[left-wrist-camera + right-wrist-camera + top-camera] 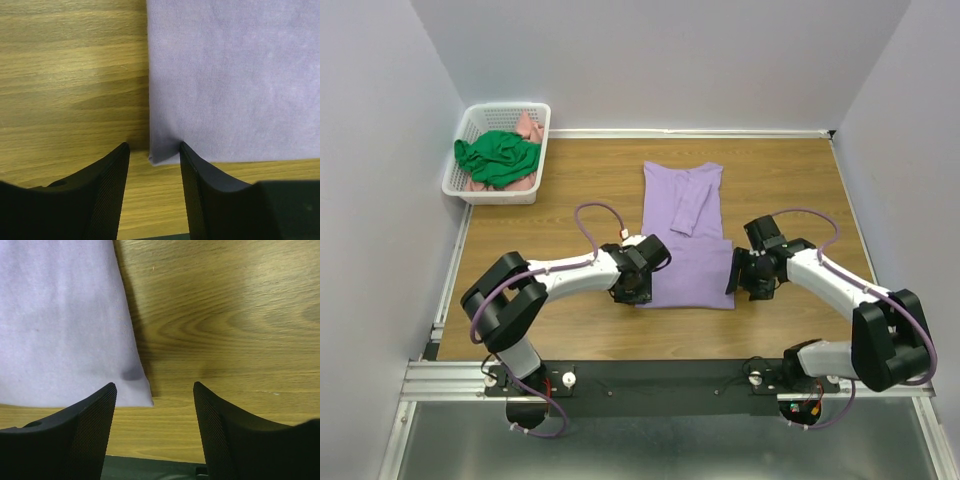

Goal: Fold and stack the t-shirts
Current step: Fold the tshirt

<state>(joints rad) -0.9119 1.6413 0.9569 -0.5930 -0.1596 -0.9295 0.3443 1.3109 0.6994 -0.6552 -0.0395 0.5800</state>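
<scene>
Wood-grain desk point(570, 190) with plain grey walls round it, nothing fancy.

So, the left pincer point(153, 145) is down at the desk with its jaws partway apart. The near-left corner of the big lavender-purple cloth t-shirt point(695, 270) pokes in between them, and the cloth puckers a bit where the shirt-side finger point(200, 180) touches it. It isn't clamped on anything yet as far as I can see.

The right pincer point(154, 385) mirrors it at the near-right corner, with its jaws spread wider. That corner sits just inside the shirt-side finger, and most of the gap is over bare wood. It's empty too.

The shirt lies flat mid-desk, already folded into a long strip with a sleeve tucked on top. Its long axis runs straight away from the arms, with the hem at the near end and the collar at the far end. Each arm is next to its own corner, so neither has to reach across.

My guess is they pinch both hem corners and carry them toward the collar end for the halfway fold. The right one probably wants to shift inward a touch to catch more cloth.

Nothing sits in that path. The white plastic lattice basket point(470, 125) is well apart in the far-left corner, with a crumpled bright green tee point(498, 158) and a salmon-pink tee point(528, 128) waiting in it.
</scene>
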